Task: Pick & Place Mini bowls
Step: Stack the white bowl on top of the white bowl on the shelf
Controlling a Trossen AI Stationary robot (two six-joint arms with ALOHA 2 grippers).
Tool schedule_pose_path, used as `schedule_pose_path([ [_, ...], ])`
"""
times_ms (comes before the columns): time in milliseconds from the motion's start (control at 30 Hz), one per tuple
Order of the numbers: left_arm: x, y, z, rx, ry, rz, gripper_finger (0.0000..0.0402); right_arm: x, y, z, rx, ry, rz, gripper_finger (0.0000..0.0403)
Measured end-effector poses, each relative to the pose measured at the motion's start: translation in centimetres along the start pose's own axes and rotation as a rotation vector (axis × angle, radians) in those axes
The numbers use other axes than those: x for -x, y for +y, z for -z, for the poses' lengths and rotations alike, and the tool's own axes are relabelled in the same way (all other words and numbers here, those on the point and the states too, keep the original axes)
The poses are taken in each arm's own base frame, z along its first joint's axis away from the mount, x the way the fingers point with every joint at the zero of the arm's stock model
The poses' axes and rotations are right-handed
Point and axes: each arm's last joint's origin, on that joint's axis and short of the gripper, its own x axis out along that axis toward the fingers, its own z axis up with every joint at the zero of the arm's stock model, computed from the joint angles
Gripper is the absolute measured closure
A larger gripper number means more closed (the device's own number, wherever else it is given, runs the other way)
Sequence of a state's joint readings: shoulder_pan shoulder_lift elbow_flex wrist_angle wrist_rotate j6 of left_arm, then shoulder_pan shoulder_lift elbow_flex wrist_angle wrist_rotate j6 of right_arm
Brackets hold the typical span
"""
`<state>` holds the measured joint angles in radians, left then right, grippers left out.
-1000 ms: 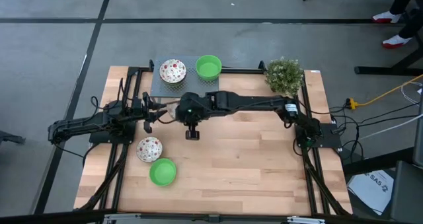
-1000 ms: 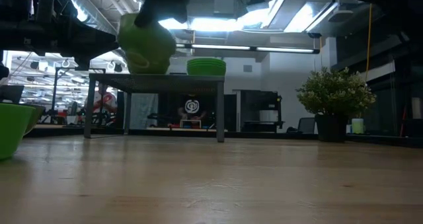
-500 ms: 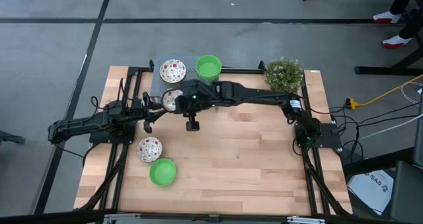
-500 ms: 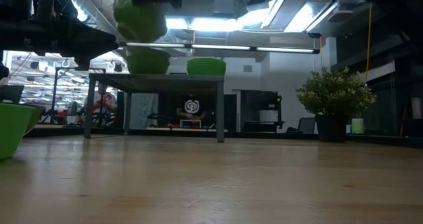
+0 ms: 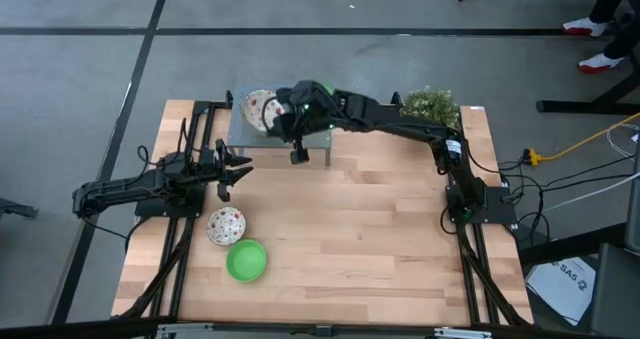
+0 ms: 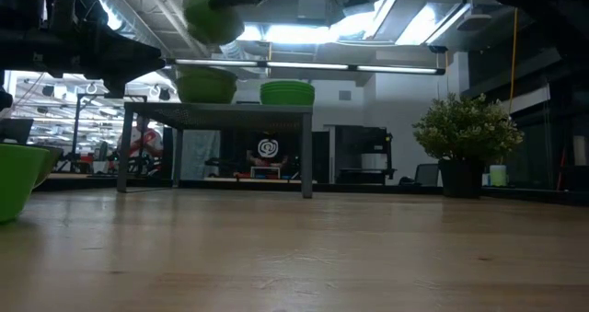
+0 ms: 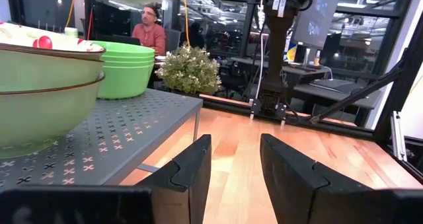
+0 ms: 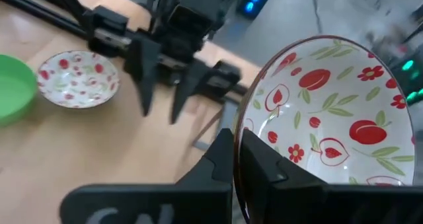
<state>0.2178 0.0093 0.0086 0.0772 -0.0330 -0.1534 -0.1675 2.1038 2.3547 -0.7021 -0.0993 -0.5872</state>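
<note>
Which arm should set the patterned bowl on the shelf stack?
Right. Its hand already grips the patterned bowl above the shelf. The left hand waits open, beside the shelf.

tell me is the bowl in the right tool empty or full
Empty. The right wrist view looks into the bowl pinched at its rim by the right tool, and only its printed pattern shows inside.

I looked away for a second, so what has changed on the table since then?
The right gripper, still clamped on a patterned bowl, has carried it from mid-table up over the grey shelf at the far edge. The left gripper stayed open beside the shelf; the two bowls near the front left did not move.
</note>
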Motion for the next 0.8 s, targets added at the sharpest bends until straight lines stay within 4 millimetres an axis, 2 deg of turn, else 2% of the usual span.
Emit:
schedule_pose_path([
  [467,0.0,0.0,0.0,0.0,0.0,0.0,0.0276,0.8,-3.9,2.1,0.173,-0.089,-0.013,0.0391],
  [667,0.0,0.0,0.0,0.0,0.0,0.0,0.0276,1.0,-4.9,2.8,0.167,-0.077,0.005,0.0391],
  [800,0.0,0.0,0.0,0.0,0.0,0.0,0.0276,0.4,-5.2,3.5,0.157,-0.061,0.006,0.0391],
])
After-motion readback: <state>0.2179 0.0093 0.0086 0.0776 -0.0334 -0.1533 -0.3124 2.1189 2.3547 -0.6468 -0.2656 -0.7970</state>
